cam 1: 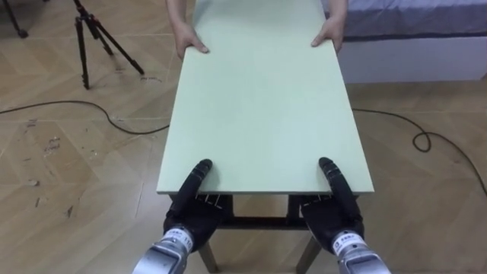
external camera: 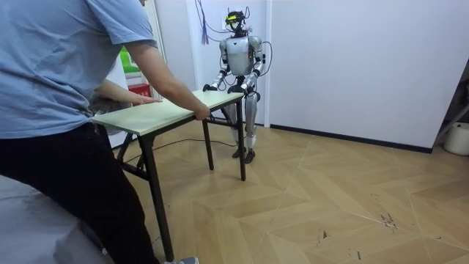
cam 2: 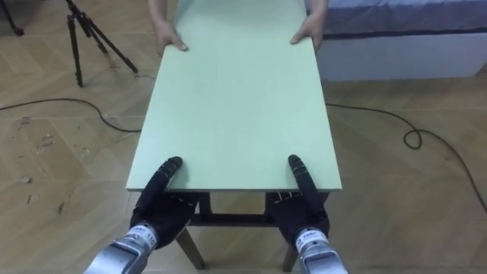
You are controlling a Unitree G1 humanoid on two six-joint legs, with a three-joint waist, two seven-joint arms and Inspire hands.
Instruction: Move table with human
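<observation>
Black fingers of the left hand [cam 1: 193, 211] sat clamped on the counter's [cam 1: 262, 99] near short edge, thumb flat on top and the rest tucked under the board. The right hand [cam 1: 335, 215] gripped the same edge the same way toward the other near corner. Both were closed on it, about evenly either side of the counter's midline, so neither arm was nearer.

From that edge the pale green top ran straight away from the robot, its long axis pointing ahead. Short of the far short edge the person's hands [cam 1: 189, 39] held the two long edges. In the room view the person [external camera: 66, 88] leaned over that end; I could not tell whether the counter's legs were off the floor [external camera: 330, 198].

Off the counter's far left corner stood a tripod [cam 1: 95, 34], and a dark cable [cam 1: 76, 104] lay on the floor up to the left long edge. Off the far right corner a bed [cam 1: 411, 30] sat just beside the person's end, with another cable [cam 1: 426, 141] looping beyond the right long edge. Behind the robot's end a white wall [external camera: 352, 59] stood near.

Most open floor seemed to lie along the counter's left long side. The bed corner looked the tightest spot, and a pull toward the wall had little room.
</observation>
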